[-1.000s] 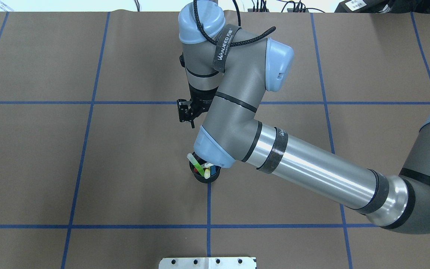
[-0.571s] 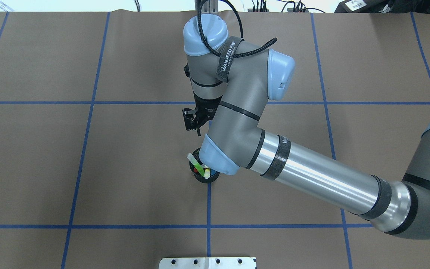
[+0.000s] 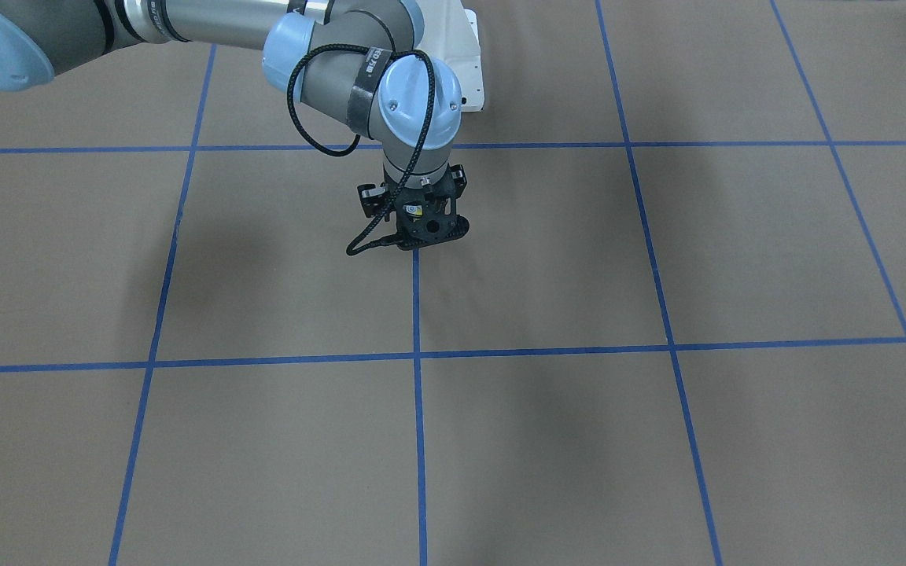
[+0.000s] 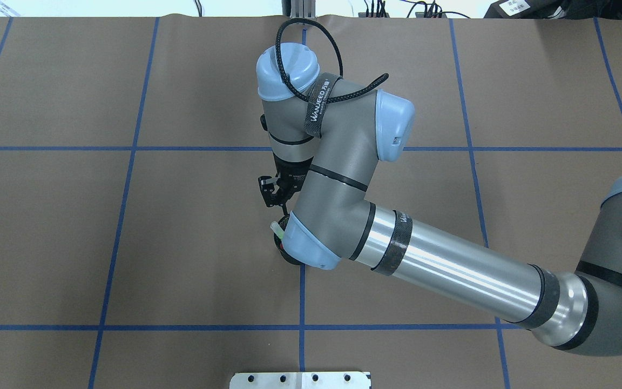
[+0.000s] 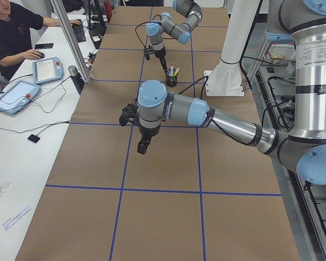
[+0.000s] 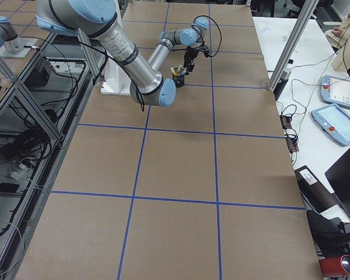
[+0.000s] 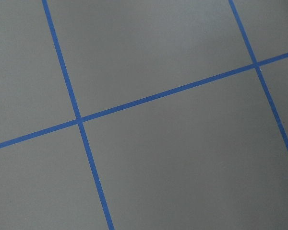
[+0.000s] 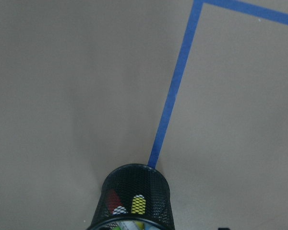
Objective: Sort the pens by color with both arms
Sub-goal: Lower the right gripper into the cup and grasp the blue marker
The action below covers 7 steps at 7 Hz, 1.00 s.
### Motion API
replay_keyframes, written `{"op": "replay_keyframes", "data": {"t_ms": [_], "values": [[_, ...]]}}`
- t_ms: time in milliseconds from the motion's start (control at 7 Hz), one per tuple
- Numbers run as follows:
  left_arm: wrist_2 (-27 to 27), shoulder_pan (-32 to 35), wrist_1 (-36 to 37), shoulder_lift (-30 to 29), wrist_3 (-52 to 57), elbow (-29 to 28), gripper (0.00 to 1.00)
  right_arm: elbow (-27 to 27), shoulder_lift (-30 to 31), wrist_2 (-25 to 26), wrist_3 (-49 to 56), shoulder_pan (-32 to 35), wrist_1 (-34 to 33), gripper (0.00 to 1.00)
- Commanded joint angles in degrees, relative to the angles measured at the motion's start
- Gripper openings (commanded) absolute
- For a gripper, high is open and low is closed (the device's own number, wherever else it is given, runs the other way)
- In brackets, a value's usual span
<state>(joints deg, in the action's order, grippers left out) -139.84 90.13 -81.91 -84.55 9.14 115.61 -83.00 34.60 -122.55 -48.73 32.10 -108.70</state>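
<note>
Pens [image 8: 138, 205] in the cup [image 8: 134, 191]
Right end effector [image 4: 275, 198] near the cup, left end effector [image 5: 143, 148] well apart; cannot tell either's opening

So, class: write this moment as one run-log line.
right gripper: near mesh cup, jaws unclear | left gripper: over table, away from cup, jaws unclear | pens: standing in cup

The table [image 4: 181, 243] is brown, with a grid of blue tape lines [image 4: 301, 292] on it. The right arm [image 4: 343, 156] is grey, with light-blue joint caps [image 4: 288, 65] and a silver forearm. The mesh cup [image 8: 134, 191] is black; through its mesh a red pen end [image 8: 114, 197] and a yellow pen [image 8: 138, 204] show, and a light green pen [image 4: 277, 229] is above its rim.
</note>
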Motion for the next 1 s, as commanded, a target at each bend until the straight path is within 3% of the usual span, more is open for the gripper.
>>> {"op": "replay_keyframes", "data": {"t_ms": [0,286,571,857], "values": [[0.0,0.0,0.0,0.1,0.0,0.1,0.99,-0.1,0.2,-0.5,-0.8,-0.1,0.0,0.64],[0.0,0.0,0.0,0.0,0.0,0.1,0.99,0.0,0.3,-0.6,-1.3,-0.1,-0.1,0.42],[0.0,0.0,0.0,0.0,0.0,0.1,0.99,0.0,0.5,-0.6,-1.4,-0.2,-0.1,0.30],[0.0,0.0,0.0,0.0,0.0,0.1,0.99,0.0,0.6,-0.7,-1.5,-0.2,-0.1,0.25]]}}
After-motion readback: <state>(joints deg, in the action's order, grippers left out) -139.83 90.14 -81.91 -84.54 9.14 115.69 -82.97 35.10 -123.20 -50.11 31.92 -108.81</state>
